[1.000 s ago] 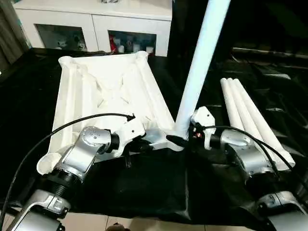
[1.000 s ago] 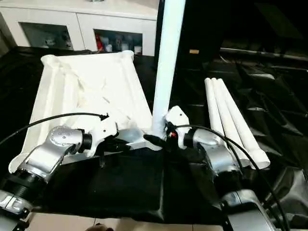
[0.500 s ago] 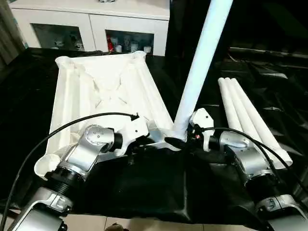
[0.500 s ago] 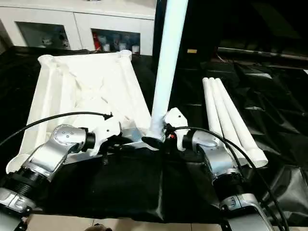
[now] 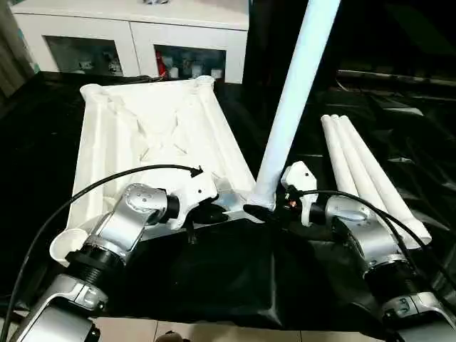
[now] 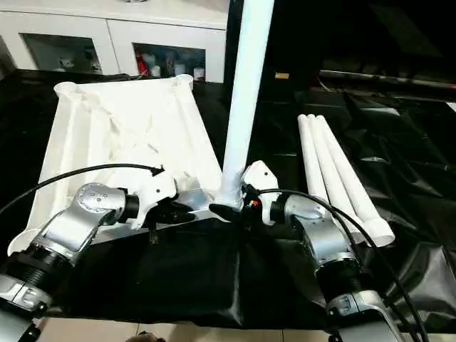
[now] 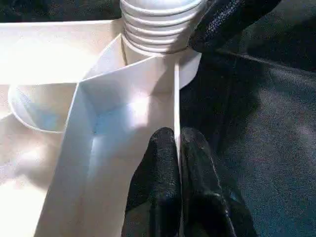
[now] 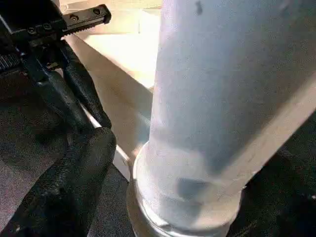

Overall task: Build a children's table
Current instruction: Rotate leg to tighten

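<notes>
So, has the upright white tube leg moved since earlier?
No: the upright white tube leg stays in the near corner socket of the white ribbed table top; only the camera shifted.

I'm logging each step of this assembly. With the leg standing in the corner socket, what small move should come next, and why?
Probably the right gripper should keep twisting the upright white tube leg down into the near corner socket of the white ribbed plastic tabletop. The leg's threaded rings stand exposed above the socket, so it looks not fully seated. The left gripper, pinching the tabletop's edge, can steady it.
</notes>
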Robot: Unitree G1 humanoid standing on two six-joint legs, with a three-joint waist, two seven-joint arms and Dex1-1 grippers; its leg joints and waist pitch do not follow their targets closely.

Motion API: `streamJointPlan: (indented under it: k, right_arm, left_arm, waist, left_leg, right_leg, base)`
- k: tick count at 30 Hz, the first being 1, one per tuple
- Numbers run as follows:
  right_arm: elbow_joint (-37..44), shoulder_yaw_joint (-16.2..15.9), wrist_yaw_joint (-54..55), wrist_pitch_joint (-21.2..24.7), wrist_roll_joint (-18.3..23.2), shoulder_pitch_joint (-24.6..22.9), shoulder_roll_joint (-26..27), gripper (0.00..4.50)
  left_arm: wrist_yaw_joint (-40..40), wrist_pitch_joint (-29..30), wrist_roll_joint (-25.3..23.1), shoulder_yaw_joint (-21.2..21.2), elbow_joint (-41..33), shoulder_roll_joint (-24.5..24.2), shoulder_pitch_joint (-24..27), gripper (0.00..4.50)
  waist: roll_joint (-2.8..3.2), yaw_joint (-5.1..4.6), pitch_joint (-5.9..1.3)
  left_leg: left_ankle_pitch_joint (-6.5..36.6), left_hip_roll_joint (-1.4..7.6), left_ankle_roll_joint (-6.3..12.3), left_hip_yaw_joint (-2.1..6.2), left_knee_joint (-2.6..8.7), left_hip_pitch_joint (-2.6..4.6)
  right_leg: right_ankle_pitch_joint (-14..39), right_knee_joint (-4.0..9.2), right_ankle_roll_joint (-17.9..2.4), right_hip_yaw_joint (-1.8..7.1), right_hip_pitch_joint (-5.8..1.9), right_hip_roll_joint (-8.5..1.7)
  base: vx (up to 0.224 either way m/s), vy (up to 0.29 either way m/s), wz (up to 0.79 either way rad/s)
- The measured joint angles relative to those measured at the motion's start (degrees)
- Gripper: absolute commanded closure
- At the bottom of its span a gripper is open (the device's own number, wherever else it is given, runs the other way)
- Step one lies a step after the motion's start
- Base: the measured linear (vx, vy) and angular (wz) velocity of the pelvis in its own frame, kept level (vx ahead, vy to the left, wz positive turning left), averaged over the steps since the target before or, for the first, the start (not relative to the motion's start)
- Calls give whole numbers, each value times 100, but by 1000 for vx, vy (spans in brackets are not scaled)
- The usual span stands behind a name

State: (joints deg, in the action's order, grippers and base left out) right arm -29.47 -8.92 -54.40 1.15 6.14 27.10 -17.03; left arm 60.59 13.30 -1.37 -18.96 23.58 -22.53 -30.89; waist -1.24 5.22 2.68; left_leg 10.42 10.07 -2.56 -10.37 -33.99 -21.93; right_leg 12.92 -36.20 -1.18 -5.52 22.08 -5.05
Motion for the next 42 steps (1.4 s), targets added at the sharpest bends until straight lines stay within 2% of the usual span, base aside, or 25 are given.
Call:
streamJointPlan:
  k: [18, 19, 21, 28, 32, 42]
  right_arm:
    - [-35, -75, -181, 56, -28, -1, -159, 43]
    - [-45, -76, -186, 56, -27, -1, -157, 62]
    - [-56, -81, -208, 52, -27, 0, -157, 62]
    - [-119, -170, -242, 48, -28, 0, -149, 136]
    - [-125, -171, -267, 49, -27, 0, -131, 160]
    - [-133, -169, -274, 48, -21, 0, -116, 177]
  left_arm:
    - [365, -54, 106, -16, -139, -172, 104, 448]
    - [367, -54, 106, -16, -139, -172, 104, 450]
    - [367, -54, 106, -17, -139, -172, 104, 450]
    - [370, -54, 108, -18, -139, -173, 105, 450]
    - [370, -54, 107, -17, -138, -177, 104, 450]
    - [385, -54, 107, -17, -138, -190, 105, 450]
  waist:
    - [0, 17, 0]
    - [0, 19, 0]
    - [-1, 18, 0]
    - [0, 18, 0]
    - [-1, 16, 0]
    - [-1, 12, 0]
  left_leg:
    - [0, 0, 1, 0, -4, -2]
    - [0, 0, 1, 0, -6, -3]
    - [0, 0, 1, 0, -9, -4]
    - [0, 0, 2, 0, -9, -3]
    - [0, 0, 1, 0, -9, -3]
    - [0, 1, 2, 0, -9, -2]
  right_leg:
    - [0, 0, 0, 0, 0, 0]
    - [0, 0, 0, 0, 0, 0]
    - [0, 0, 0, 0, 0, 0]
    - [0, -1, 0, 0, 0, 0]
    - [0, -3, 0, 0, 0, 0]
    - [0, -3, 0, 0, 0, 0]
  base:
    - [0, 0, 0]
    - [0, 0, 0]
    - [0, 0, 0]
    - [0, 0, 0]
    - [0, 0, 0]
    - [0, 0, 0]
